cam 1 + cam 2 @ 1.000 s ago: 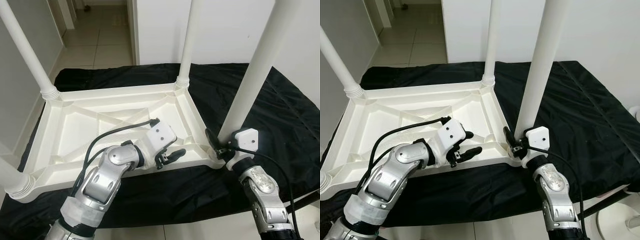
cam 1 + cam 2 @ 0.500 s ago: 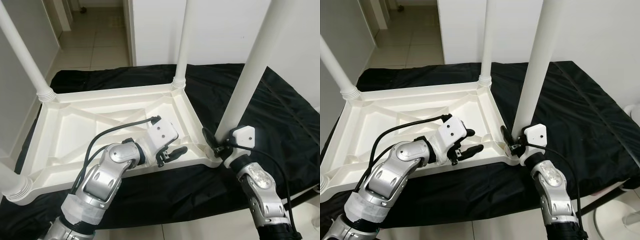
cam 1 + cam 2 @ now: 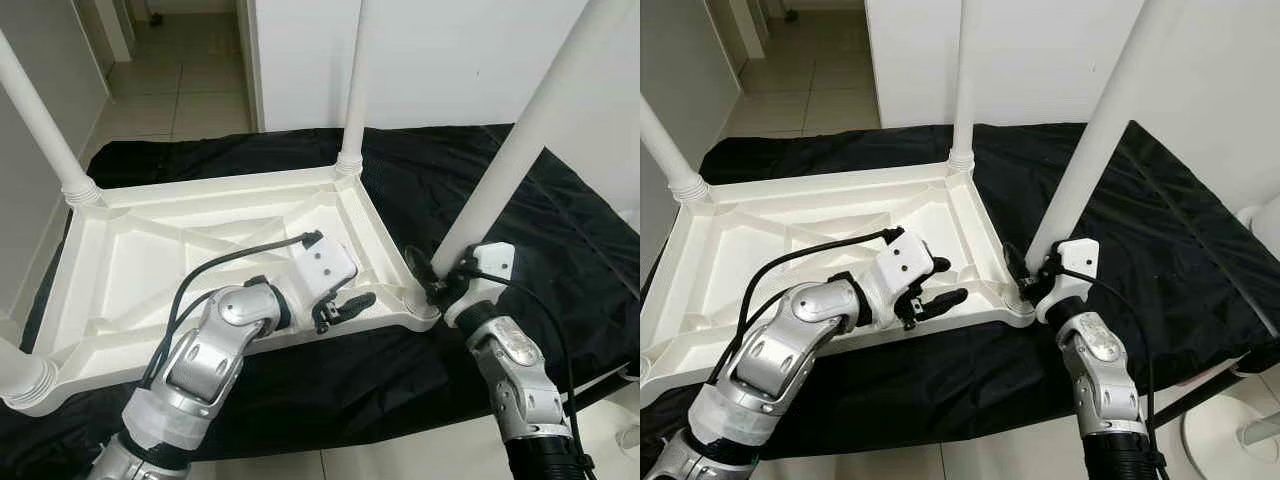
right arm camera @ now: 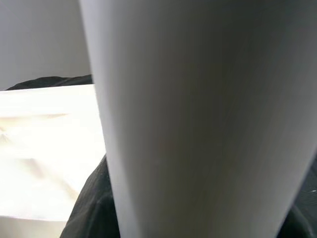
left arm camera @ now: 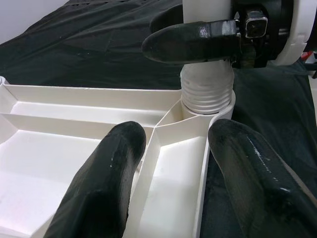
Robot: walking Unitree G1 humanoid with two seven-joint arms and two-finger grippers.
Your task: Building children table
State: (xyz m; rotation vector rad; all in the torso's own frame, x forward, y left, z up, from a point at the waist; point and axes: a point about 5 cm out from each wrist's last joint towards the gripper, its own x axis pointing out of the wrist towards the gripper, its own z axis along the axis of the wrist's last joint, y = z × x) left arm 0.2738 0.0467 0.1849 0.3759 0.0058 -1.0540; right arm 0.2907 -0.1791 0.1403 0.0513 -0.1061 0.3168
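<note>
**Q:** What was the condition of each claw?

**A:** The right claw (image 3: pixel 432 278) was closed around the base of the near-right leg (image 3: pixel 520 140), just above its ribbed collar at the corner of the upturned table (image 3: pixel 130 260). The left claw (image 3: pixel 342 306) was spread apart and held nothing; its two fingers (image 5: pixel 106 183) straddled the table's near rim, one inside the ribbed underside and one outside over the black cloth (image 3: pixel 560 230).

**Q:** Where was the table, and what surrounded it?

**A:** It lay upside down on the black cloth, which covered a raised surface. Legs stood upright in the far-right corner (image 3: pixel 352 90) and the far-left corner (image 3: pixel 45 130); a further leg base (image 3: pixel 20 375) sat at the near-left corner. A white wall and a tiled floor (image 3: pixel 190 80) lay beyond.

**Q:** What did the wrist views add?

**A:** The left wrist view showed the threaded collar (image 5: pixel 206 94) seated in the corner socket, with one right-claw finger (image 5: pixel 190 42) pressed across the leg above it. The right wrist view showed the leg's white shaft (image 4: pixel 198 119) very close, blurred.

**Q:** What was cut off?

**A:** All the leg tops ran out of frame. The right claw's second finger was hidden behind the leg.
</note>
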